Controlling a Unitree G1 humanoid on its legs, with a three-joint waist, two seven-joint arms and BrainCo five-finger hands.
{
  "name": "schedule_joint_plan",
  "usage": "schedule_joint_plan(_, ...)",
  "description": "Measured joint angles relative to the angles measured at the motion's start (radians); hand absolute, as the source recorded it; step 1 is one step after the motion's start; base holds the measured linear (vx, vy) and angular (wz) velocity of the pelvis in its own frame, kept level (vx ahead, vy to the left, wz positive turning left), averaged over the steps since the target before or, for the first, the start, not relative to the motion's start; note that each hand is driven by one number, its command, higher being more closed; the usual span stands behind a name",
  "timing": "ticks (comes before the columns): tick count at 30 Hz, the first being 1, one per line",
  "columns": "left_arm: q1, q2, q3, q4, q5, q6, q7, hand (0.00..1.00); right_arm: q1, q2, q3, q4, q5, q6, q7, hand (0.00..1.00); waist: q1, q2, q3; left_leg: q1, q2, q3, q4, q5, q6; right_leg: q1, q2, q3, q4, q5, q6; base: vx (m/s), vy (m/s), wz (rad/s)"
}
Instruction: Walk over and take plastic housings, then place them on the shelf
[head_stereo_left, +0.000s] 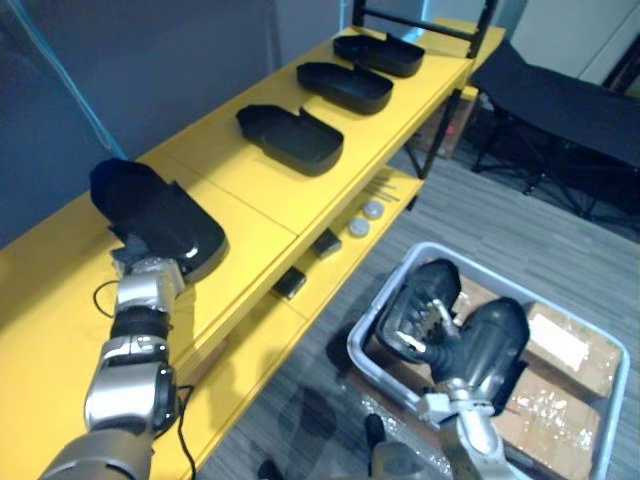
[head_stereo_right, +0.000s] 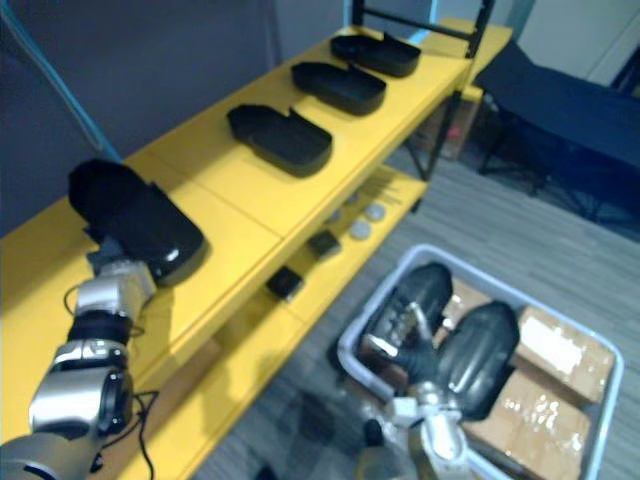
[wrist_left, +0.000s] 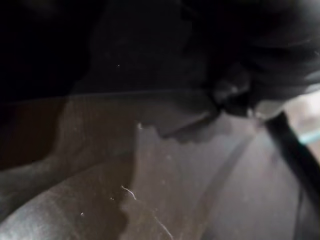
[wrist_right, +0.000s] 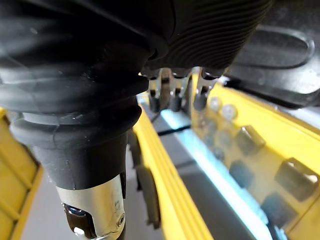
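Three black plastic housings (head_stereo_left: 290, 135) (head_stereo_left: 345, 85) (head_stereo_left: 380, 52) lie open side up in a row on the yellow shelf top (head_stereo_left: 240, 190). A fourth housing (head_stereo_left: 165, 220) rests open side up, tilted, at the shelf's near end. My left hand (head_stereo_left: 135, 255) is against its near edge, with the fingers hidden behind it. Two more housings (head_stereo_left: 430, 295) (head_stereo_left: 495, 345) lie in a grey bin (head_stereo_left: 362, 340) on the floor. My right hand (head_stereo_left: 425, 335) sits between them with its fingers (wrist_right: 172, 92) spread on the left one.
The lower yellow shelf (head_stereo_left: 330, 280) holds two round caps (head_stereo_left: 365, 218) and two small dark blocks (head_stereo_left: 325, 243). Cardboard boxes (head_stereo_left: 560, 345) sit in the bin beside the housings. A black folding cot (head_stereo_left: 570, 95) stands at the back right, and a black frame (head_stereo_left: 420, 20) at the shelf's far end.
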Motion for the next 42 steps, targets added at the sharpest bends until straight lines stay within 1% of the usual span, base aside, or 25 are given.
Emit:
schedule_joint_plan(7,0.000,0.000,0.011,0.000,-0.010,-0.011,0.015,0.00,0.011,0.000,0.001,0.000,0.000,0.000,0.000,0.00,-0.002,0.001,0.001,0.000,0.001,0.003,0.000,0.000,-0.001,0.000,0.001,0.001,-0.003,0.000,0.000,0.00,0.000,0.00)
schedule_joint_plan(10,0.000,0.000,0.017,0.002,-0.033,-0.024,0.025,0.00,0.012,0.000,0.002,0.000,0.001,0.000,0.000,0.00,-0.002,0.001,0.001,0.000,0.000,0.003,0.000,0.000,-0.001,0.000,0.001,0.002,-0.003,0.000,0.000,0.00,0.000,0.00)
schedule_joint_plan(11,0.000,0.000,0.024,0.004,-0.049,-0.040,0.039,0.00,0.012,0.000,0.003,0.000,0.001,0.000,0.000,0.00,-0.003,0.001,0.001,0.000,0.000,0.003,0.000,0.000,-0.001,0.000,0.001,0.002,-0.004,0.000,0.000,0.00,0.000,0.00)
schedule_joint_plan(14,0.000,-0.001,0.036,0.011,-0.079,-0.069,0.057,0.00,0.012,0.000,0.003,0.000,0.008,0.000,-0.009,0.00,-0.005,-0.002,0.003,0.000,0.000,0.004,0.000,0.000,-0.001,0.000,0.001,0.002,-0.005,0.000,0.000,0.00,0.000,0.00)
schedule_joint_plan(15,0.000,-0.001,0.036,0.015,-0.085,-0.089,0.062,0.00,0.013,0.000,0.003,0.000,0.009,0.000,-0.017,0.00,-0.006,-0.003,0.003,0.000,0.000,0.004,0.000,0.000,-0.001,0.000,0.001,0.002,-0.005,0.000,0.000,0.00,0.000,0.00)
schedule_joint_plan(19,0.000,-0.005,0.036,0.025,-0.088,-0.125,0.095,0.00,0.014,0.000,0.004,0.000,0.009,0.000,-0.020,0.00,-0.010,-0.003,0.003,-0.001,-0.001,0.004,0.000,0.000,-0.001,0.000,0.001,0.002,-0.006,0.001,0.001,0.00,0.000,0.00)
schedule_joint_plan(22,0.000,-0.008,0.036,0.025,-0.099,-0.138,0.129,0.00,0.014,0.000,0.005,0.000,0.007,-0.003,-0.021,0.00,-0.014,-0.003,0.004,-0.001,-0.001,0.005,0.000,0.000,-0.001,0.001,0.001,0.003,-0.009,0.002,0.001,0.00,0.000,0.00)
schedule_joint_plan(24,0.000,-0.017,0.036,0.025,-0.127,-0.170,0.161,0.00,0.015,0.000,0.005,0.000,0.007,-0.009,-0.024,0.00,-0.015,-0.003,0.004,-0.001,-0.001,0.006,0.000,-0.001,-0.001,0.001,0.002,0.003,-0.010,0.002,0.001,0.00,0.000,0.00)
schedule_joint_plan(25,0.000,-0.021,0.036,0.025,-0.128,-0.178,0.169,0.00,0.015,0.000,0.005,0.000,0.007,-0.010,-0.025,0.00,-0.015,-0.003,0.004,-0.001,-0.001,0.006,0.000,-0.001,-0.001,0.001,0.001,0.003,-0.011,0.002,0.001,0.00,0.000,0.00)
schedule_joint_plan(26,0.000,-0.028,0.036,0.025,-0.134,-0.203,0.184,0.00,0.015,0.000,0.007,0.000,0.009,-0.016,-0.027,0.00,-0.015,-0.003,0.004,-0.001,-0.001,0.006,0.000,-0.001,-0.001,0.001,0.001,0.003,-0.011,0.002,0.001,0.00,0.000,0.00)
schedule_joint_plan(27,0.000,-0.028,0.036,0.024,-0.138,-0.219,0.197,0.00,0.015,0.000,0.012,0.000,0.009,-0.025,-0.030,0.00,-0.017,-0.003,0.004,0.000,-0.001,0.006,0.000,-0.001,-0.001,0.001,0.002,0.003,-0.012,0.003,0.001,0.00,0.000,0.00)
schedule_joint_plan(29,0.000,-0.030,0.037,0.024,-0.165,-0.247,0.213,0.00,0.015,0.000,0.023,0.000,0.009,-0.030,-0.036,0.00,-0.021,-0.003,0.004,0.000,-0.001,0.007,0.000,-0.001,-0.001,0.001,0.002,0.003,-0.013,0.003,0.001,0.00,0.000,0.00)
schedule_joint_plan(31,0.000,-0.038,0.037,0.023,-0.166,-0.277,0.222,0.00,0.015,0.002,0.026,0.000,0.007,-0.034,-0.037,0.00,-0.022,-0.003,0.004,0.002,-0.001,0.007,0.000,-0.001,-0.001,0.001,0.002,0.003,-0.013,0.004,0.001,0.00,0.000,0.00)
schedule_joint_plan(33,0.000,-0.051,0.037,0.016,-0.174,-0.306,0.246,0.00,0.015,0.003,0.027,0.000,0.006,-0.041,-0.038,0.00,-0.022,-0.003,0.003,0.005,-0.001,0.008,0.000,-0.001,-0.001,0.003,0.001,0.003,-0.013,0.004,0.001,0.00,0.000,0.00)
schedule_joint_plan(36,0.000,-0.066,0.038,0.007,-0.174,-0.332,0.255,0.00,0.016,0.003,0.027,0.000,0.007,-0.043,-0.041,0.00,-0.021,-0.004,0.003,0.016,0.000,0.010,0.000,-0.001,-0.002,0.020,0.001,0.003,-0.017,0.004,0.001,0.00,0.000,0.00)
schedule_joint_plan(37,-0.001,-0.066,0.038,-0.001,-0.174,-0.338,0.256,0.00,0.013,0.003,0.028,0.000,0.006,-0.048,-0.040,0.00,-0.021,-0.004,0.003,0.016,0.001,0.010,0.000,-0.002,-0.003,0.020,0.001,0.003,-0.017,0.004,0.001,0.00,0.000,0.00)
schedule_joint_plan(38,-0.001,-0.066,0.038,-0.011,-0.174,-0.355,0.256,0.00,0.013,0.002,0.027,0.000,0.006,-0.049,-0.038,0.00,-0.021,-0.004,0.003,0.016,0.001,0.009,0.000,-0.002,-0.002,0.019,0.001,0.002,-0.017,0.004,0.001,0.00,0.000,0.00)
schedule_joint_plan(41,-0.001,-0.065,0.039,-0.028,-0.174,-0.370,0.255,0.00,0.013,0.002,0.032,0.000,-0.001,-0.049,-0.036,0.00,-0.017,-0.004,0.003,0.015,0.001,0.008,0.000,-0.002,-0.002,0.021,0.001,0.001,-0.017,0.005,0.002,-0.01,-0.005,0.01)
schedule_joint_plan(42,-0.003,-0.065,0.039,-0.031,-0.173,-0.383,0.255,0.00,0.014,0.002,0.032,0.001,-0.001,-0.050,-0.036,0.00,-0.014,-0.004,0.003,0.016,0.000,0.007,0.000,-0.002,-0.002,0.023,0.000,0.000,-0.017,0.005,0.002,-0.03,-0.012,0.05)
